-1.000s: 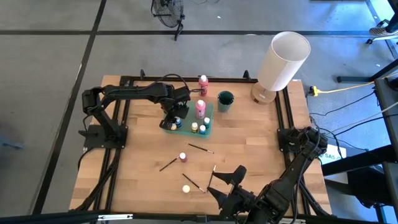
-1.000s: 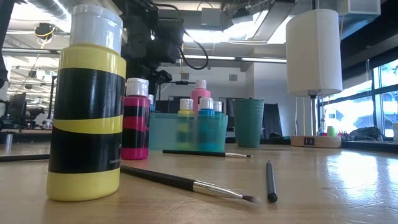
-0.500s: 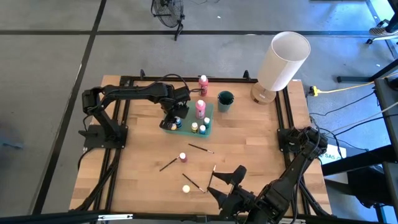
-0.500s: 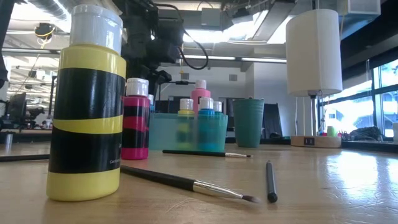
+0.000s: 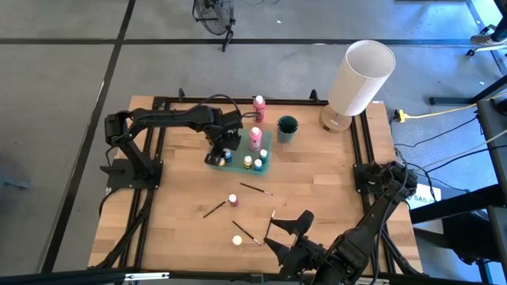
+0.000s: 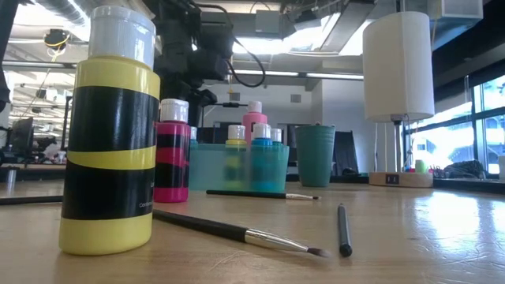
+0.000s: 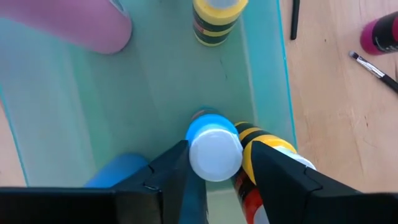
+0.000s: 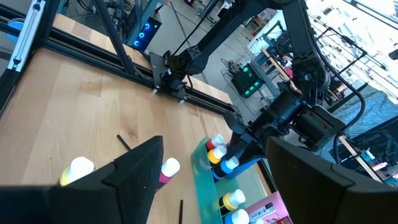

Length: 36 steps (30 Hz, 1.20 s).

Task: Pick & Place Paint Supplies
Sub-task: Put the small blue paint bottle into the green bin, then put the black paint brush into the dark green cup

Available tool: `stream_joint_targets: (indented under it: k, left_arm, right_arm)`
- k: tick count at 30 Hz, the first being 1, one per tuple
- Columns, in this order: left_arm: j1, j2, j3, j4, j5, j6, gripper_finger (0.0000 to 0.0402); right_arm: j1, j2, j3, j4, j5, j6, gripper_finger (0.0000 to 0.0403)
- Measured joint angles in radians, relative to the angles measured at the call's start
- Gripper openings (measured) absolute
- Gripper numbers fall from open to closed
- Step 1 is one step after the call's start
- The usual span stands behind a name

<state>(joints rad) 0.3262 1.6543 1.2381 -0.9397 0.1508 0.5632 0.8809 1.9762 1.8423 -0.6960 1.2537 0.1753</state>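
A teal tray (image 5: 238,161) stands at the table's middle far side with several white-capped paint bottles in it. My left gripper (image 7: 217,154) points down into the tray's left end. Its open fingers stand on either side of a blue bottle (image 7: 214,151) that rests upright on the tray floor, beside an orange-and-yellow bottle (image 7: 266,144). A magenta bottle (image 5: 233,200), a yellow bottle (image 5: 237,239) and several thin brushes (image 5: 256,188) lie loose on the wood. My right gripper (image 5: 287,231) hangs open above the near edge, holding nothing.
A tall white cylinder (image 5: 360,75) stands at the far right, with a dark green cup (image 5: 287,128) between it and the tray. One pink bottle (image 5: 259,104) stands behind the tray. Black frame rails (image 5: 150,198) run along the table's sides.
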Motion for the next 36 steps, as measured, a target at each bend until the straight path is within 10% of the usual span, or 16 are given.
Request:
stream_joint_targets:
  k: [36]
  left_arm:
    - [-0.103, 0.000, 0.225, -0.212, -0.085, -0.118, 0.0203]
  right_arm:
    - [-0.004, 0.000, 0.000, -0.003, 0.001, 0.011, 0.0289]
